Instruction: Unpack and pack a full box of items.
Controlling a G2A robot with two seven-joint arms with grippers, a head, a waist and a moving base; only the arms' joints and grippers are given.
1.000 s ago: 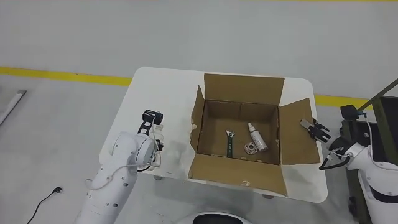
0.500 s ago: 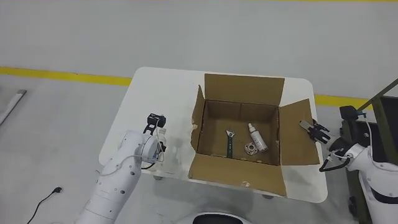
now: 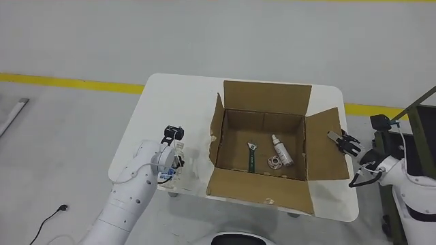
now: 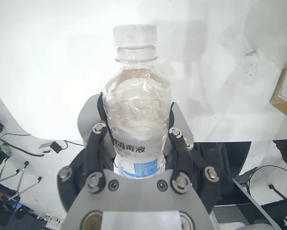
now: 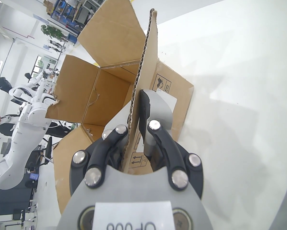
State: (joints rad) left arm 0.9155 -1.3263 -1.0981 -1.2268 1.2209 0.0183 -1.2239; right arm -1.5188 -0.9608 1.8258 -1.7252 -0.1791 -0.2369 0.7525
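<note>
My left gripper (image 4: 136, 111) is opening around a clear water bottle (image 4: 136, 92) with a white cap, over the white table (image 3: 177, 102) to the left of the open cardboard box (image 3: 266, 189). From above, the same gripper (image 3: 174, 158) is near the table's front left part. In the box lie a wrench (image 3: 251, 156), a small spray bottle (image 3: 280, 148) and a round metal part (image 3: 274, 162). My right gripper (image 5: 136, 104) is shut on the box's right flap (image 5: 145, 56), one finger on each side of the cardboard; from above that gripper (image 3: 338, 140) is at the flap's (image 3: 327, 146) outer edge.
The box's flaps (image 3: 267, 96) stand spread on all sides. Bare table lies behind and left of the box. The table's front edge (image 3: 146, 185) runs close to the left arm. A dark stand (image 3: 415, 105) is off the table at the right.
The left arm has shifted a little toward the box and the table's front edge with the bottle between its fingers. The right gripper stays on the flap.
</note>
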